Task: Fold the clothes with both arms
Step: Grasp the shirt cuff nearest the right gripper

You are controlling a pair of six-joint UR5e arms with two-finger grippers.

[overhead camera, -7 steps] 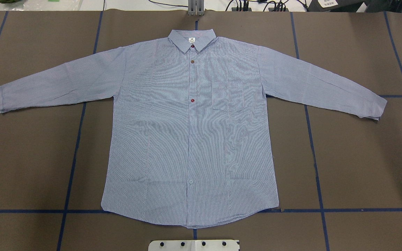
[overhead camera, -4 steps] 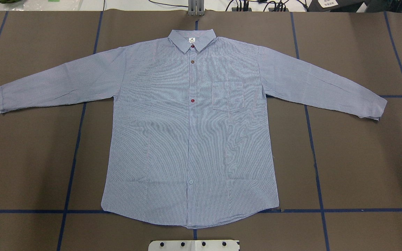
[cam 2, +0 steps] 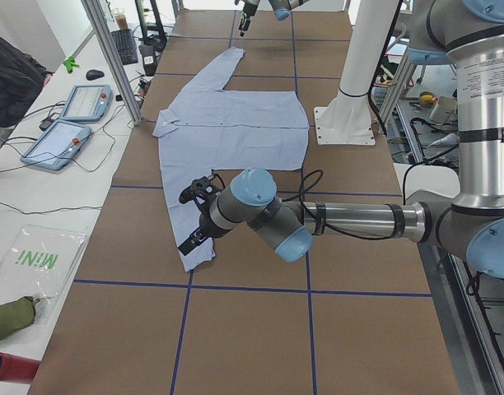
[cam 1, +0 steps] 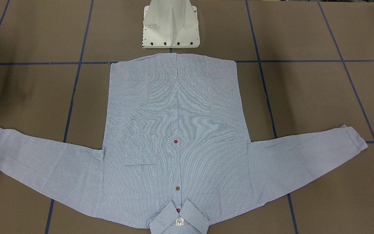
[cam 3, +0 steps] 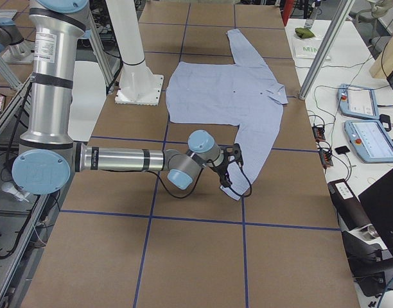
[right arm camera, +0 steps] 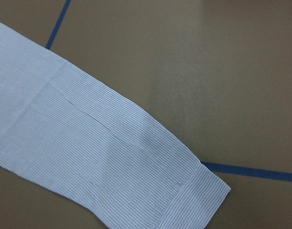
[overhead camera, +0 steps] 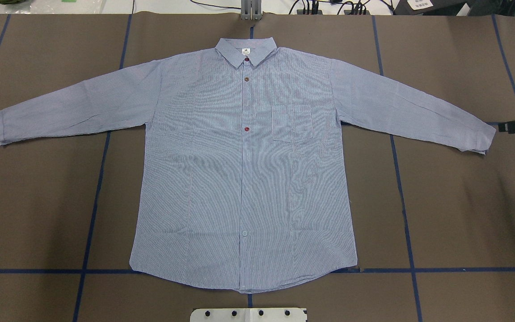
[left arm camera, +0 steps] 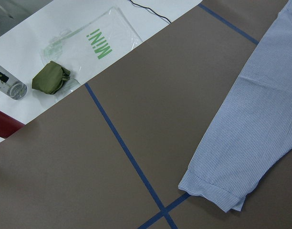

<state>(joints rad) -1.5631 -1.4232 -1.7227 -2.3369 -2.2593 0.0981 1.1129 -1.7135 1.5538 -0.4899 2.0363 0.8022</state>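
One shirt (overhead camera: 244, 179) flat on my brown counter (overhead camera: 463, 214), blue tape grid (overhead camera: 463, 269), pendants (cam 2: 58, 141) on the side bench (cam 2: 38, 197). Can't tell how open the left tool (cam 2: 190, 239) or right tool (overhead camera: 503, 127) is.

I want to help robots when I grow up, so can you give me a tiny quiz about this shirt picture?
1. True or false: the shirt is already folded in half.
2. Which claw shows at the overhead view's edge, near a cuff? A) left claw B) right claw C) both
3. Which part of the shirt lies nearest the white base?
Key: 1 false; 2 B; 3 the hem.
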